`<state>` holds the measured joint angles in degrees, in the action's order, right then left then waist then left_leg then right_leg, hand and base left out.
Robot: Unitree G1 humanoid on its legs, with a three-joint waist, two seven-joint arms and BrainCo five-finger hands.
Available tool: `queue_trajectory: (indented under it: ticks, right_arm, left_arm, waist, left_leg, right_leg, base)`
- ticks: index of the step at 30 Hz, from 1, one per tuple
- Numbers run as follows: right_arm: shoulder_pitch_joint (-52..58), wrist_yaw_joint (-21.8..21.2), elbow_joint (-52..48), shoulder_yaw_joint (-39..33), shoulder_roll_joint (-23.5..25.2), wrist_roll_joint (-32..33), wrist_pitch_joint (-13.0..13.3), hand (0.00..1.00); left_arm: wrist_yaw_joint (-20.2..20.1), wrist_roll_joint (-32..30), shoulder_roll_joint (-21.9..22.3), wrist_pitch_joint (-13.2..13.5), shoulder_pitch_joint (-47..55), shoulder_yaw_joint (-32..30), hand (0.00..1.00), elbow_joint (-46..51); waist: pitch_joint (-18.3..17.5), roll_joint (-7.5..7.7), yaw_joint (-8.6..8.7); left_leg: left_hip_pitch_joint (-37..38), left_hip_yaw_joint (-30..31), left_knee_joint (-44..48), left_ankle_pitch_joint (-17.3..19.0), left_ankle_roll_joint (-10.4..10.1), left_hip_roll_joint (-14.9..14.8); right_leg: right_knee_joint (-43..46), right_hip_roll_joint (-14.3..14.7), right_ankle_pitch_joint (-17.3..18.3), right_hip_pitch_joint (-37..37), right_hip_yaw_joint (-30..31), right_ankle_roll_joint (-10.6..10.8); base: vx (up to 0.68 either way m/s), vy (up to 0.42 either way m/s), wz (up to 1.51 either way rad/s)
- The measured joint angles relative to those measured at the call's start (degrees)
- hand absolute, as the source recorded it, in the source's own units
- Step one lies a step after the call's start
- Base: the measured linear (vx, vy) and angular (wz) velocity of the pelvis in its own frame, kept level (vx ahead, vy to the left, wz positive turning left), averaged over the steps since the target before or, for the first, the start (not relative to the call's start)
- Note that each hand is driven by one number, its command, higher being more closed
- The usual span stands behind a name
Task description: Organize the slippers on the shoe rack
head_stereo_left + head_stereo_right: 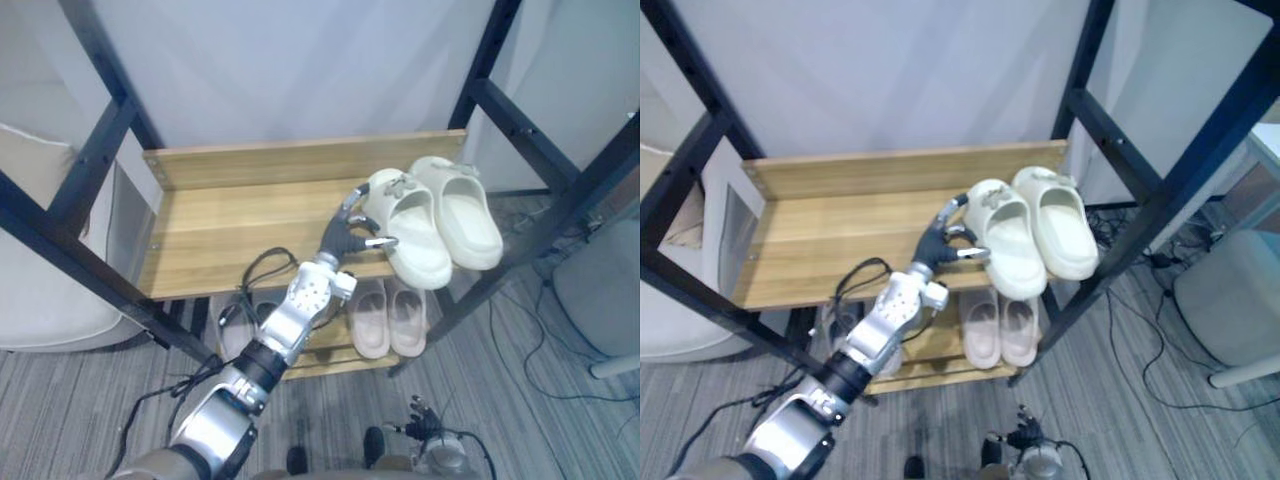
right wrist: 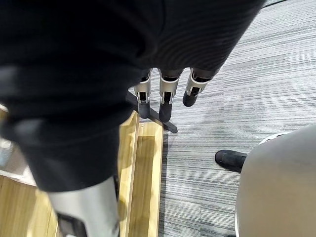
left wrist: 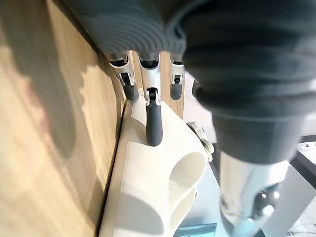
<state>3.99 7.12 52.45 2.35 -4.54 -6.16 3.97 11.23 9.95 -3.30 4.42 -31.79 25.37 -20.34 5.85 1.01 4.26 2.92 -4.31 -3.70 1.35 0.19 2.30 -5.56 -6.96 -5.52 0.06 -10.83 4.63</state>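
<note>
A pair of cream slippers lies with toes to the back at the right end of the upper wooden shelf [image 1: 230, 230]. The left slipper [image 1: 412, 235] and the right slipper [image 1: 462, 215] sit side by side, touching. My left hand [image 1: 345, 232] reaches over the shelf, open, its fingertips [image 3: 153, 123] resting against the outer side of the left cream slipper [image 3: 148, 182]. A second pair, pinkish-beige slippers [image 1: 388, 315], stands on the lower shelf below. My right hand [image 1: 425, 420] hangs low over the grey floor, its fingers [image 2: 168, 94] straight and holding nothing.
Black metal frame bars [image 1: 520, 125] slant around the rack on both sides. A pale cushioned seat [image 1: 40, 290] stands to the left and a grey stool [image 1: 600, 285] to the right. The left half of the upper shelf is bare wood.
</note>
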Motion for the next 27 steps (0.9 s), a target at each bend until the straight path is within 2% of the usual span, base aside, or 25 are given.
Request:
queue_trajectory:
  ticks: [7, 13, 16, 17, 21, 27]
  right_arm:
    - [0.1, -0.5, 0.0, 0.1, 0.0, 0.0, 0.0, 0.00]
    - [0.5, -1.3, 0.0, 0.2, 0.0, 0.0, 0.0, 0.00]
    - [0.6, -1.5, 0.1, 0.4, -0.1, 0.0, 0.0, 0.00]
    - [0.7, -1.6, 0.1, 0.7, -0.2, 0.0, 0.0, 0.00]
    - [0.7, -1.9, 0.1, 1.3, -0.5, 0.0, 0.0, 0.00]
    - [1.1, -2.1, 0.2, 2.7, -1.4, -0.1, 0.0, 0.00]
  left_arm:
    - [-0.1, 1.6, -3.2, 0.2, 3.3, -1.3, 0.00, 13.2]
    - [-0.2, 4.3, -3.5, 1.1, 3.6, -0.9, 0.00, 21.1]
    - [-0.7, 8.0, -3.5, 2.3, 3.7, 1.8, 0.00, 25.2]
    - [-2.1, 9.8, -3.5, 2.6, 3.7, 3.8, 0.00, 26.6]
    - [-6.9, 15.9, -2.9, 2.5, 3.7, 10.7, 0.00, 27.9]
    - [-10.1, 21.7, -2.0, 1.5, 3.9, 17.4, 0.00, 27.7]
  waist:
    - [0.0, 0.00, -0.44]
    - [0.0, 0.00, -1.37]
    - [0.0, 0.00, -1.71]
    - [0.0, 0.00, -1.94]
    - [-0.2, -0.28, -1.98]
    - [-1.8, -1.08, -1.97]
  left_leg:
    - [-0.5, 1.7, 0.0, -0.3, 0.3, 0.2]
    - [-1.0, 2.3, 0.8, -0.3, 0.3, 0.5]
    - [-1.0, 2.7, 1.0, -0.3, 0.3, 0.6]
    - [-1.0, 2.9, 1.0, -0.2, 0.4, 0.7]
    - [-1.0, 3.1, 1.0, -0.2, 0.3, 0.7]
    - [-0.9, 3.0, 1.0, -0.3, 0.4, 0.7]
  right_leg:
    - [0.1, -0.2, 0.1, 0.3, -1.5, 0.1]
    - [0.4, -0.7, 0.1, 0.6, -1.7, 0.1]
    - [0.4, -1.0, 0.3, 1.0, -1.9, 0.3]
    - [0.4, -1.0, 0.3, 1.0, -1.9, 0.3]
    - [0.5, -1.0, 0.4, 1.0, -1.9, 0.3]
    - [0.5, -1.0, 0.5, 1.1, -1.9, 0.2]
  base:
    - [-0.01, -0.012, 0.12]
    - [-0.01, 0.001, 0.10]
    - [-0.05, 0.000, 0.07]
    - [-0.05, -0.008, 0.01]
    - [-0.05, -0.011, 0.01]
    - [-0.01, -0.002, 0.00]
